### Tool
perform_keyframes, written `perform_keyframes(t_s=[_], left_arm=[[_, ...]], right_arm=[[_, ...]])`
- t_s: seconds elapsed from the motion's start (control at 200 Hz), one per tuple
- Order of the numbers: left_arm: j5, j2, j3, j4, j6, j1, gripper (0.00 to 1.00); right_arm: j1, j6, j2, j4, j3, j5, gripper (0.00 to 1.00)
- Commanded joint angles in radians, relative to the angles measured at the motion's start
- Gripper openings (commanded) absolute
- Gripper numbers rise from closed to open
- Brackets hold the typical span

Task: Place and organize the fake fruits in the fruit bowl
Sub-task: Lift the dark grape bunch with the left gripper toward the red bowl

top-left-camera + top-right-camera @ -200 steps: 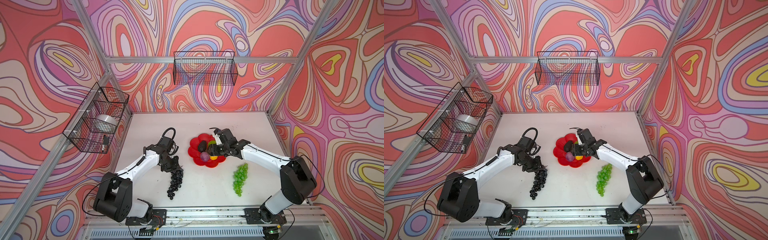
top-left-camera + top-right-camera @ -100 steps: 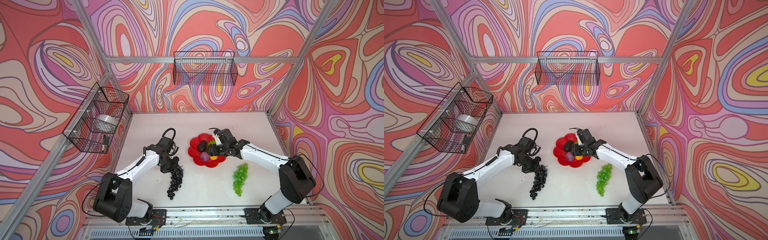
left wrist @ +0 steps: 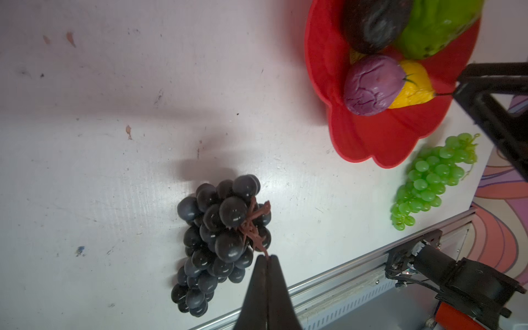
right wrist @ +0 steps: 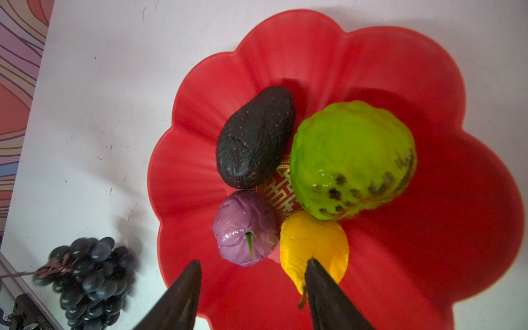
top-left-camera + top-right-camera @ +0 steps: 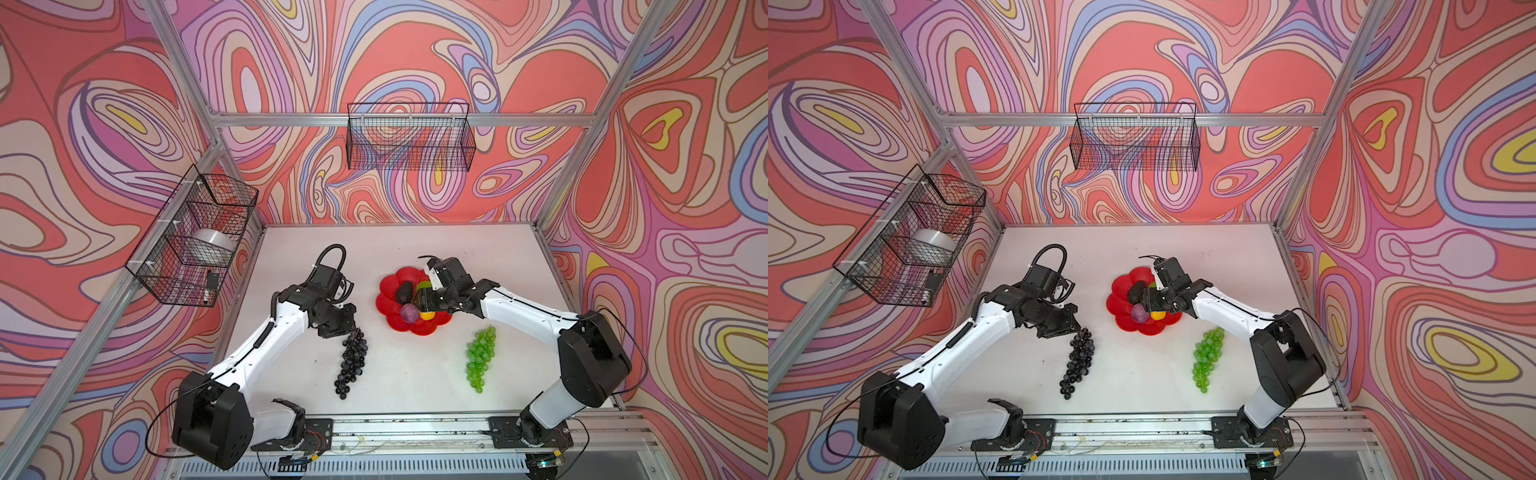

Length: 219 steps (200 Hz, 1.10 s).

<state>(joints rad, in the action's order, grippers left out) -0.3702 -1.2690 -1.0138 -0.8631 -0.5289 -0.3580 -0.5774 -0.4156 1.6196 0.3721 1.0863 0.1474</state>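
The red flower-shaped fruit bowl (image 5: 386, 291) (image 4: 428, 71) holds a blackish avocado (image 4: 254, 143), a lime-green lumpy fruit (image 4: 351, 160), a small purple ball (image 4: 245, 228) and a yellow-orange fruit (image 4: 311, 243). My right gripper (image 4: 253, 261) (image 5: 422, 305) hangs open just above the purple ball and the yellow fruit, holding nothing. Left of the bowl, the dark purple grape bunch (image 5: 353, 361) (image 3: 220, 225) lies on the table. My left gripper (image 3: 267, 257) (image 5: 356, 330) is shut on its brown stem (image 3: 255, 237). The green grape bunch (image 5: 480, 357) (image 3: 428, 180) lies on the table, nearer the front than the bowl and to its right.
A black wire basket (image 5: 409, 137) hangs on the back wall. Another basket (image 5: 166, 266) on the left wall holds a silver metal bowl (image 5: 214, 245). An aluminium rail (image 5: 415, 424) with both arm bases runs along the table's front edge.
My left gripper's jaws have closed onto the stem of the dark grape bunch. The right arm and the fruits in the bowl have hardly moved.
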Motion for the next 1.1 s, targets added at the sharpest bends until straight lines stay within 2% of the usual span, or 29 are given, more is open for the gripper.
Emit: perform_keyframes(t_s=[0.0, 0.155, 0.421, 0.736, 1.092], left_arm=[[-0.031, 0.029, -0.057, -0.051, -0.027, 0.006, 0.0], [-0.016, 0.066, -0.126, -0.102, -0.021, 0.006, 0.0], [-0.045, 0.084, -0.267, -0.131, -0.035, -0.005, 0.0], [-0.123, -0.064, -0.534, -0.157, 0.003, -0.055, 0.0], [-0.165, -0.207, -0.657, -0.11, -0.007, -0.166, 0.0]], right_arm=[[-0.002, 0.026, -0.012, -0.004, 0.028, -0.029, 0.62], [0.013, 0.049, -0.017, 0.013, 0.082, -0.033, 0.62], [0.079, 0.013, -0.055, 0.001, 0.135, 0.018, 0.61], [0.149, 0.011, -0.071, -0.032, 0.114, 0.046, 0.6], [0.177, -0.008, -0.079, -0.09, 0.068, 0.05, 0.6]])
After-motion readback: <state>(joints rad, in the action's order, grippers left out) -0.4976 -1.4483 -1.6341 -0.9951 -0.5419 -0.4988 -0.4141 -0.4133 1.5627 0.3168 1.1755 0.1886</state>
